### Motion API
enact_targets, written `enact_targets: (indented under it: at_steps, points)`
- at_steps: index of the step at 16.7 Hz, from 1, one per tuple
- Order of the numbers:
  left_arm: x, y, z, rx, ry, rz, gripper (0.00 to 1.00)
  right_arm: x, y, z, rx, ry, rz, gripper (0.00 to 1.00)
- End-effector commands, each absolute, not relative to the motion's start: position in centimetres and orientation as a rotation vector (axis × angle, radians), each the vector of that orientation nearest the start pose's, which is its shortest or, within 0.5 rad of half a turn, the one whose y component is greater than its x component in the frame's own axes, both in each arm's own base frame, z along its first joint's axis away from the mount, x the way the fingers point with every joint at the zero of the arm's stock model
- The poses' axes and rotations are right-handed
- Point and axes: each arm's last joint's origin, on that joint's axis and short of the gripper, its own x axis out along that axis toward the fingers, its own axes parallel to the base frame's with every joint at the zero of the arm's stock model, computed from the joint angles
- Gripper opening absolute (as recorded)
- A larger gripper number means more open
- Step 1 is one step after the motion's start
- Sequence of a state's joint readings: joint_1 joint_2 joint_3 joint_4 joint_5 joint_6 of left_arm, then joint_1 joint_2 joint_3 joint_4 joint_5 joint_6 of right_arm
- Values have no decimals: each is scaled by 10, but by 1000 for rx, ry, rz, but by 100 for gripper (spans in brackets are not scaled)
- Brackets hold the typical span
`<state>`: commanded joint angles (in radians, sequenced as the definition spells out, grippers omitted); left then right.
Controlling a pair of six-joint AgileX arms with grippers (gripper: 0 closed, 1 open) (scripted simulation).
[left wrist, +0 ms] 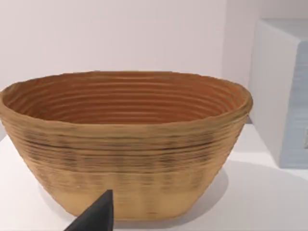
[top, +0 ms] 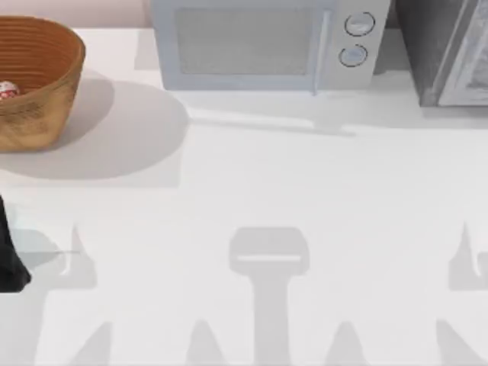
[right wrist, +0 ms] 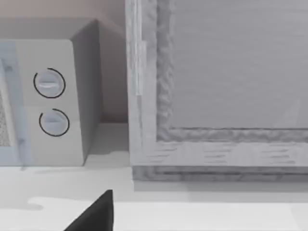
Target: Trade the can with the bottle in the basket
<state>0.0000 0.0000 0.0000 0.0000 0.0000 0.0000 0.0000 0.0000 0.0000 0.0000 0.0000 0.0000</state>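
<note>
The basket (top: 34,91), round orange-brown wicker, stands at the table's back left corner. Inside it lies the bottle (top: 6,90), a small red-and-white thing cut off by the picture's edge. The can is out of view. My left arm (top: 9,259) is a dark shape at the table's left edge, in front of the basket. In the left wrist view the basket (left wrist: 125,144) stands close and upright, its near wall hiding its floor, and a dark tip of my left gripper (left wrist: 96,219) is low before it. My right gripper (right wrist: 96,216) faces the appliances at the back right.
A pale grey microwave (top: 263,42) with two round knobs stands at the back middle, right of the basket. A larger grey appliance (top: 450,49) fills the back right corner. White tabletop (top: 267,183) stretches in front of them, crossed by the arms' shadows.
</note>
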Motion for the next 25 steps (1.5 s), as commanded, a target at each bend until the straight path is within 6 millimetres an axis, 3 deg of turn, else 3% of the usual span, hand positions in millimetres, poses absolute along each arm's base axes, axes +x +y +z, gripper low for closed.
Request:
enact_targets:
  at_steps: [3, 6, 10, 13, 16, 19, 22, 25]
  points:
    - [106, -1, 161, 0, 8, 2, 100, 106, -1, 160, 0, 0, 0, 100]
    - [107, 1, 175, 0, 74, 18, 100, 106, -1, 160, 0, 0, 0, 100]
    - [120, 5, 219, -1, 226, 38, 100, 106, -1, 160, 0, 0, 0, 100]
    - [144, 11, 261, -6, 367, 46, 100, 106, -1, 160, 0, 0, 0, 100]
    - [187, 21, 300, -18, 526, 44, 100, 106, -1, 160, 0, 0, 0, 100]
    - [245, 36, 325, -39, 698, 32, 100, 106, -1, 160, 0, 0, 0, 100]
    - [311, 55, 327, -68, 874, 6, 100, 106, -1, 160, 0, 0, 0, 100]
    - [375, 74, 307, -102, 1040, -33, 100, 106, -1, 160, 0, 0, 0, 100]
